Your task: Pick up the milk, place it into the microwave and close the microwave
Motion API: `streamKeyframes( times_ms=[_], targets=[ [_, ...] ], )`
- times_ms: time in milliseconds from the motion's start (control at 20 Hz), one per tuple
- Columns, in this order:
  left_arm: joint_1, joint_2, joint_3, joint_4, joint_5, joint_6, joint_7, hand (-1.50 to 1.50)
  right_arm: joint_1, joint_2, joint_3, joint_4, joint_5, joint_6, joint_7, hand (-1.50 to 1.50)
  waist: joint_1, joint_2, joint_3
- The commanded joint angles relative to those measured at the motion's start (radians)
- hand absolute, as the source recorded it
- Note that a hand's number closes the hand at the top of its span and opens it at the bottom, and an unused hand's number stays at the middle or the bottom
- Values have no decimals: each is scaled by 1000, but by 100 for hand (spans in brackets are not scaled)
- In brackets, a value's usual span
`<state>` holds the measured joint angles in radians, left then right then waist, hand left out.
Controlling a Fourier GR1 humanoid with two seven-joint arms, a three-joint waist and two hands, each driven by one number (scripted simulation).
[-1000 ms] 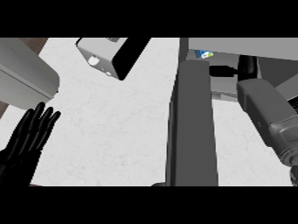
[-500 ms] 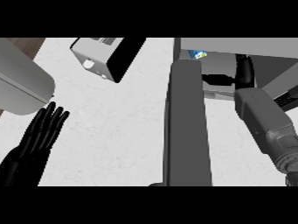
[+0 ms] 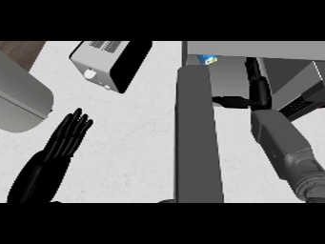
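A view looking steeply down on a pale, speckled kitchen counter [image 3: 137, 143]. At the counter's back right stands a grey microwave [image 3: 263, 52] with its door [image 3: 197, 138] swung wide open — the door shows edge-on as a long dark grey slab running from the oven toward the counter's front edge. Inside the oven, at its back left corner, a small patch of blue and white shows: the milk [image 3: 208, 59], mostly hidden. The right hand [image 3: 253, 97] reaches into the oven beside the door, its grey forearm coming in from the front right; whether its black fingers are curled or straight cannot be told. The milk lies apart from that hand, further back. The left hand [image 3: 66, 138] rests near the counter's front left edge, fingers straight and together, holding nothing. At the back left sits a grey-and-black toaster [image 3: 108, 62] — and a large grey rounded object [image 3: 10, 100] overhangs the left edge.
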<state>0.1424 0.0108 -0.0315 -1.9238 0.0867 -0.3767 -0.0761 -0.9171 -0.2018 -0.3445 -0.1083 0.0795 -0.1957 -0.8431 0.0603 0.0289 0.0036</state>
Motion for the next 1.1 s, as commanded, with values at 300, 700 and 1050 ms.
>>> streamKeyframes(
  times_ms=[300, 700, 1050],
  targets=[
    [-71, 75, -43, 141, -10, -129, -32, 150, 145, 58, 0, -60, -27, 108, -103, -150, -54, -25, -3],
    [-115, 27, -147, 235, -159, -87, -55, 150, 339, 115, 68, -226, -22, 150, -158, -150, -75, -35, -5],
    [-230, 11, -240, 395, -290, -79, -70, 150, 528, 120, 146, -451, -9, 187, -105, -150, -95, -38, -6]
  ],
)
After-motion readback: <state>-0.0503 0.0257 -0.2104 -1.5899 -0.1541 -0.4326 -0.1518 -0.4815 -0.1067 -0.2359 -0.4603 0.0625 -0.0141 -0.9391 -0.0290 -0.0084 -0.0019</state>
